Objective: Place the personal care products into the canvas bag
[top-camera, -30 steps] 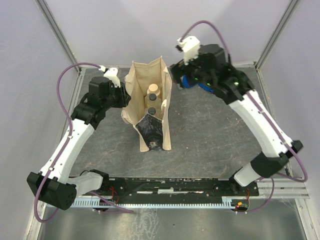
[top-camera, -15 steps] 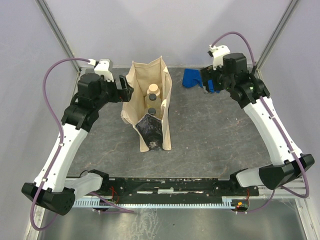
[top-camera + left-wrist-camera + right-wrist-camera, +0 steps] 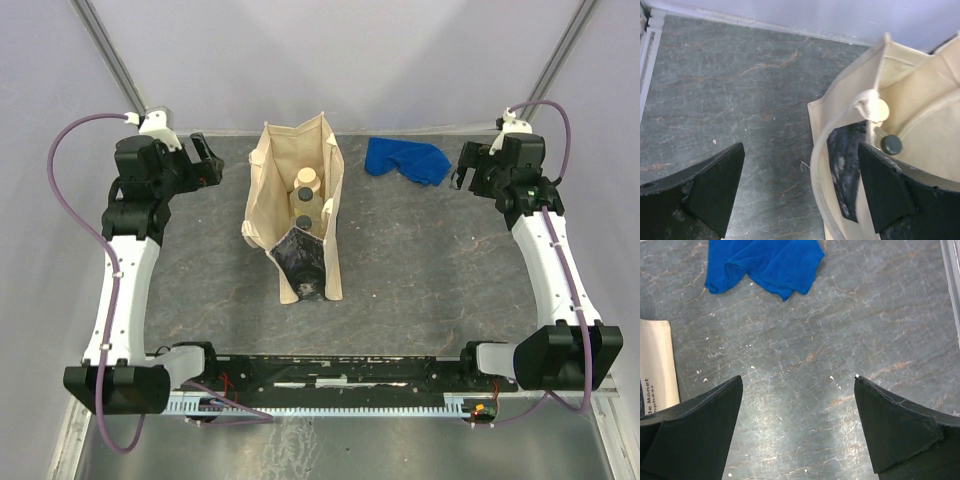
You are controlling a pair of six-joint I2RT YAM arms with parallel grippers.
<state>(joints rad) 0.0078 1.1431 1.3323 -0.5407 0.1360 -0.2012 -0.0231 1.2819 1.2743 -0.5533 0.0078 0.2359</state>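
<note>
The beige canvas bag (image 3: 283, 160) stands open mid-table, a black patch (image 3: 300, 256) on its near face. Inside it I see the personal care products: a cream bottle (image 3: 307, 180) and two dark caps (image 3: 302, 198) below it. In the left wrist view the bag's rim (image 3: 839, 129) is at right, with a cream cap (image 3: 881, 109) and a dark cap (image 3: 891, 144) inside. My left gripper (image 3: 205, 160) (image 3: 801, 150) is open and empty, left of the bag. My right gripper (image 3: 466, 166) (image 3: 797, 380) is open and empty over bare table, far right.
A blue cloth (image 3: 405, 158) (image 3: 765, 265) lies crumpled at the back, between the bag and the right gripper. A corner of the bag (image 3: 657, 365) shows at the left of the right wrist view. Grey walls and metal rails border the dark table.
My left gripper opened and drew back left, away from the bag. My right arm swung from beside the bag's top, past the blue cloth, out to the far right.
</note>
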